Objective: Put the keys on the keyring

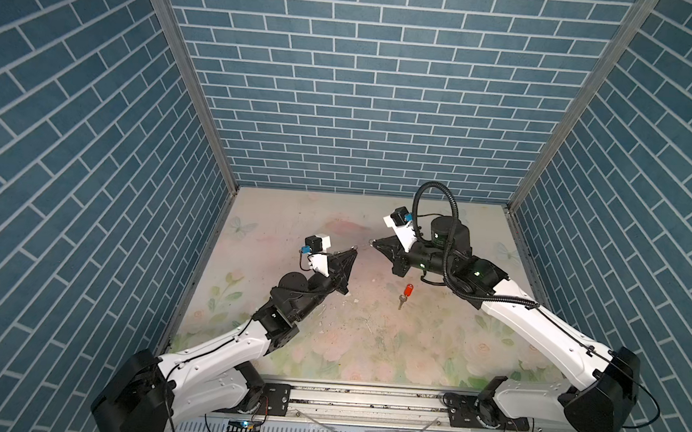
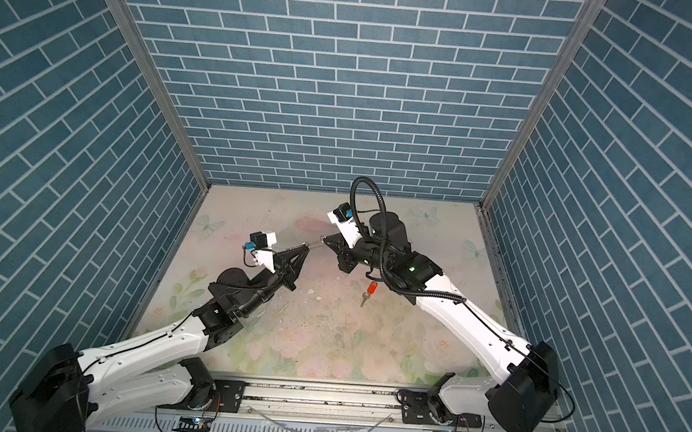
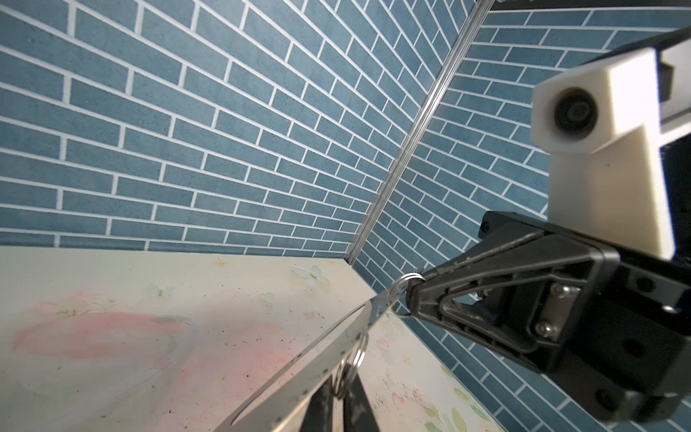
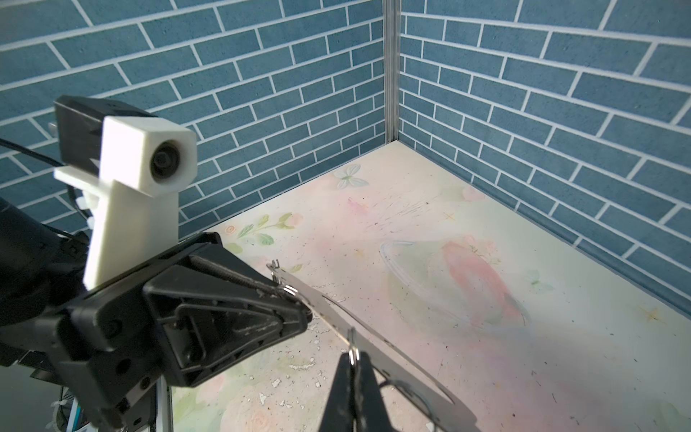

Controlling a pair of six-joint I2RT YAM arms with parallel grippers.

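Note:
The keyring is a thin flat shiny strip with small silver rings along one edge, stretched in the air between both grippers. In the left wrist view my left gripper is shut on one ring. In the right wrist view my right gripper is shut on another ring. In both top views the left gripper and right gripper nearly meet tip to tip above the middle of the table. One of the keys, silver with a red tag, lies on the table under the right arm, also visible as the red tag.
Blue brick-pattern walls close the back and both sides. The floral table mat is scuffed and flaked in the middle. A metal rail runs along the front edge. A black cable loop arches over the right arm.

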